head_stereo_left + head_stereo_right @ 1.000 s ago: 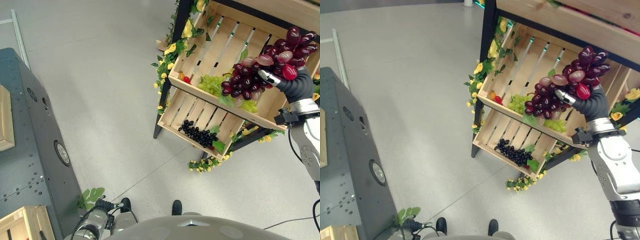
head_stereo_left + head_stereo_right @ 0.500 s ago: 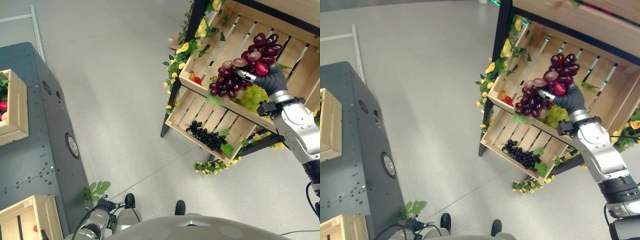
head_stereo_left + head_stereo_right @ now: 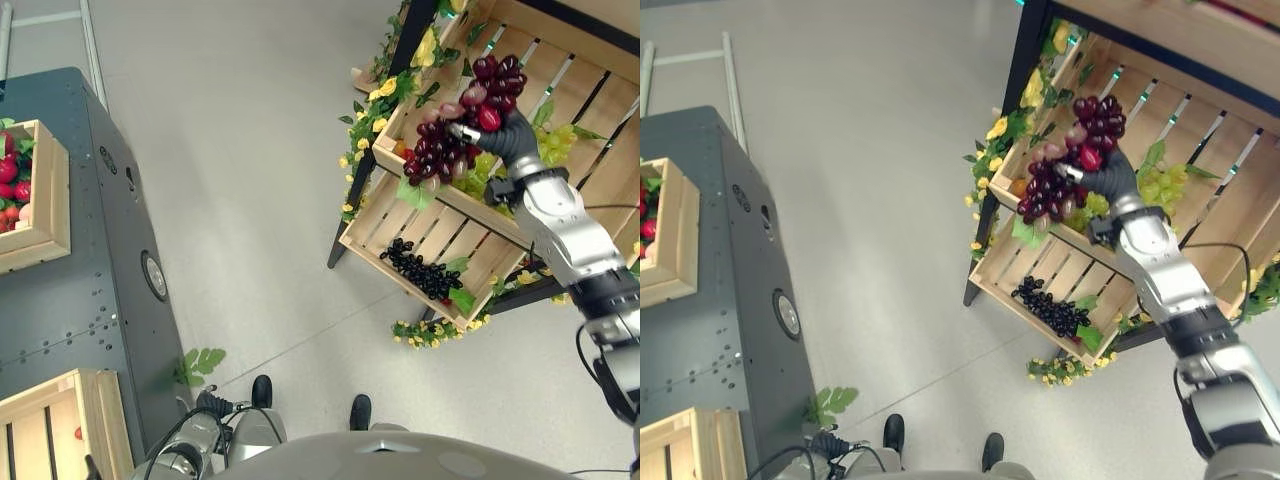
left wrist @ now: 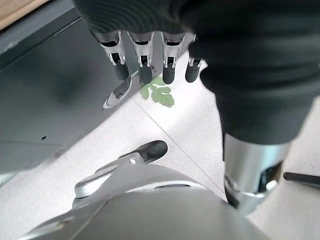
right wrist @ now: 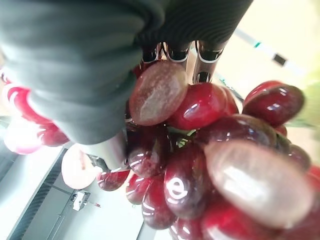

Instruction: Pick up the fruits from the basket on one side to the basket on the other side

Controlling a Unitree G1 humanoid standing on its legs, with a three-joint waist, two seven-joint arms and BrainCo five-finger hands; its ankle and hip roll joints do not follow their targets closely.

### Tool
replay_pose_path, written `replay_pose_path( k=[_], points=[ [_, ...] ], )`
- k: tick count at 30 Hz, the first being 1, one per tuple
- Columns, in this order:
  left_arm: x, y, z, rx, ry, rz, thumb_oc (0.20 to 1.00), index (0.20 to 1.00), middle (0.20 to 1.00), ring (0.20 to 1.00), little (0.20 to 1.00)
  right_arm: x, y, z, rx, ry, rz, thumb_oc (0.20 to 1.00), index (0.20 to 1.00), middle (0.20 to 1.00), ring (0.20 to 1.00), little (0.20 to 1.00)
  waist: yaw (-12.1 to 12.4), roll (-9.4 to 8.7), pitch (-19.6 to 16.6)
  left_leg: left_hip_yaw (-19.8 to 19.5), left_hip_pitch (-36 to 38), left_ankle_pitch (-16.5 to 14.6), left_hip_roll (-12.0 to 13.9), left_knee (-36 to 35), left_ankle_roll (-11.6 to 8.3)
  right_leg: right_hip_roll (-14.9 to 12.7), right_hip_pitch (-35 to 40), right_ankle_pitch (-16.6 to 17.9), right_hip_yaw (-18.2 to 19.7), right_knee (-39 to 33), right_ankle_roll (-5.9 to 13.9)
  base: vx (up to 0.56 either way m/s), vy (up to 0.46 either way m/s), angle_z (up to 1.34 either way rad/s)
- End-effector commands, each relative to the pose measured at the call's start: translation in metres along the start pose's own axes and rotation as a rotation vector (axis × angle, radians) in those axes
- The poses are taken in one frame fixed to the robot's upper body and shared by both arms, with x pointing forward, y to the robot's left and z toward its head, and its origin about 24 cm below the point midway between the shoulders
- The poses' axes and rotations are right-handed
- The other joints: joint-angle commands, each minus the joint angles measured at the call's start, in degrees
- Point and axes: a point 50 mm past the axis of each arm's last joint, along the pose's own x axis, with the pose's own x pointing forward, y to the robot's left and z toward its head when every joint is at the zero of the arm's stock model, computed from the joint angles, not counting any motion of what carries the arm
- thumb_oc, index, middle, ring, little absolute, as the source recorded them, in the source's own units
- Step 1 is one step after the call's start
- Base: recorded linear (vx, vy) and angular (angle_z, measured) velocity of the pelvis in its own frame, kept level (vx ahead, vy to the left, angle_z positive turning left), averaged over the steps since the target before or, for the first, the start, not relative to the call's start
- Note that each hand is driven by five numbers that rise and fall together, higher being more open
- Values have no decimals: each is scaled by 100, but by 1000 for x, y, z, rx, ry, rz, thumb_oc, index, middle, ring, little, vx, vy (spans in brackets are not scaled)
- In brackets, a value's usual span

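Note:
A bunch of dark red grapes [image 3: 438, 152] hangs in the air before the upper wooden crate [image 3: 585, 95] of the shelf at the upper right. My right hand [image 3: 511, 136] is shut around its middle, with more grapes [image 5: 200, 150] bulging past the curled fingers in the right wrist view. Green grapes [image 3: 556, 146] lie in that upper crate. On the grey cabinet at the left stands a wooden crate [image 3: 52, 205] with red fruits [image 3: 12, 182] in it. My left hand [image 4: 143, 64] hangs low over the floor, its fingers straight and holding nothing.
The lower shelf crate [image 3: 372, 230] holds black grapes [image 3: 420, 272]. Yellow flowers and leaves [image 3: 380, 100] trim the shelf's dark frame. Another wooden crate [image 3: 60, 430] sits at the lower left, on the grey cabinet [image 3: 100, 290]. Bare grey floor lies between cabinet and shelf.
The view has swung left, bringing the crate of red fruits into sight. My right hand has carried the grapes leftward, from over the upper crate's middle to its front left corner.

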Motion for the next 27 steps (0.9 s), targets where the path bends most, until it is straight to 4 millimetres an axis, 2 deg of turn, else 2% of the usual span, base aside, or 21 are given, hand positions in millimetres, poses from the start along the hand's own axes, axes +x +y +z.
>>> replay_pose_path(
  k=[1, 6, 7, 8, 10, 13, 14, 15, 17, 21, 25, 27],
  points=[
    [1, -6, 6, 50, 2, -9, 1000, 1000, 1000, 1000, 1000, 25, -29, 63, -12, -188, -132, 200, 200, 200, 200, 200, 240, -123, -43, -247, 72, -423, -95, 10, -6, -153, -257, 180, 51, 24, 400, 2, -2, 5],
    [1, -5, 6, 45, 2, -2, 1000, 1000, 1000, 1000, 1000, 32, -41, 74, -10, -197, -178, 200, 200, 200, 200, 200, 266, -151, -36, -295, 54, -418, -96, 9, -13, -147, -239, 157, 3, 24, 388, 15, -3, 8],
    [1, -3, 5, 46, 2, 6, 1000, 1000, 1000, 1000, 1000, 35, -52, 81, -23, -199, -220, 200, 200, 200, 200, 200, 283, -175, -35, -327, 36, -415, -98, 6, -17, -147, -242, 151, -23, 24, 389, 9, -5, 5],
    [1, -3, 6, 45, 2, 5, 1000, 1000, 1000, 1000, 1000, 35, -52, 82, -23, -200, -219, 200, 200, 200, 200, 200, 278, -171, -31, -329, 35, -415, -98, 7, -17, -147, -241, 151, -25, 24, 389, 6, -11, 5],
    [2, 0, 6, 45, -5, 10, 1000, 1000, 1000, 1000, 1000, 38, -69, 86, -31, -186, -277, 200, 200, 200, 200, 200, 310, -204, -10, -368, -4, -404, -99, 5, -27, -151, -242, 146, -63, 24, 388, -9, -12, 4],
    [2, 0, 7, 42, -9, 10, 1000, 1000, 1000, 1000, 1000, 39, -77, 88, -31, -174, -305, 200, 200, 200, 200, 200, 322, -212, 8, -398, -23, -397, -94, 9, -31, -154, -246, 141, -86, 24, 387, -14, -8, 6],
    [2, 2, 7, 39, -10, 17, 1000, 1000, 1000, 1000, 1000, 39, -89, 86, -41, -151, -348, 200, 200, 200, 200, 200, 339, -234, 33, -422, -53, -383, -90, 9, -39, -150, -258, 136, -112, 24, 385, -12, -11, 11],
    [2, 2, 7, 38, -11, 16, 1000, 1000, 1000, 1000, 1000, 39, -89, 87, -41, -151, -348, 200, 200, 200, 200, 200, 338, -232, 34, -424, -54, -383, -90, 10, -39, -150, -259, 136, -113, 24, 385, -33, -15, 15],
    [3, 5, 8, 30, -14, 24, 1000, 1000, 1000, 1000, 1000, 38, -104, 83, -53, -110, -415, 200, 200, 200, 200, 200, 361, -253, 103, -462, -129, -351, -90, 13, -45, -151, -310, 155, -142, 24, 382, -47, -11, 12],
    [3, 7, 11, 20, -20, 35, 1000, 1000, 1000, 1000, 1000, 37, -119, 78, -87, -59, -478, 200, 200, 200, 200, 200, 374, -259, 162, -501, -205, -320, -84, 13, -52, -149, -369, 173, -167, 24, 382, -34, -5, 8],
    [4, 8, 13, 2, -23, 43, 1000, 1000, 1000, 1000, 1000, 26, -140, 59, -84, 22, -560, 200, 200, 200, 200, 200, 366, -252, 207, -570, -269, -288, -81, 12, -61, -146, -388, 155, -239, 24, 376, -14, -3, 7],
    [4, 9, 12, 1, -20, 45, 1000, 1000, 1000, 1000, 1000, 24, -143, 56, -86, 32, -570, 200, 200, 200, 200, 200, 368, -260, 212, -593, -274, -288, -85, 12, -60, -147, -387, 149, -254, 24, 376, -4, -4, 2]
  ],
)
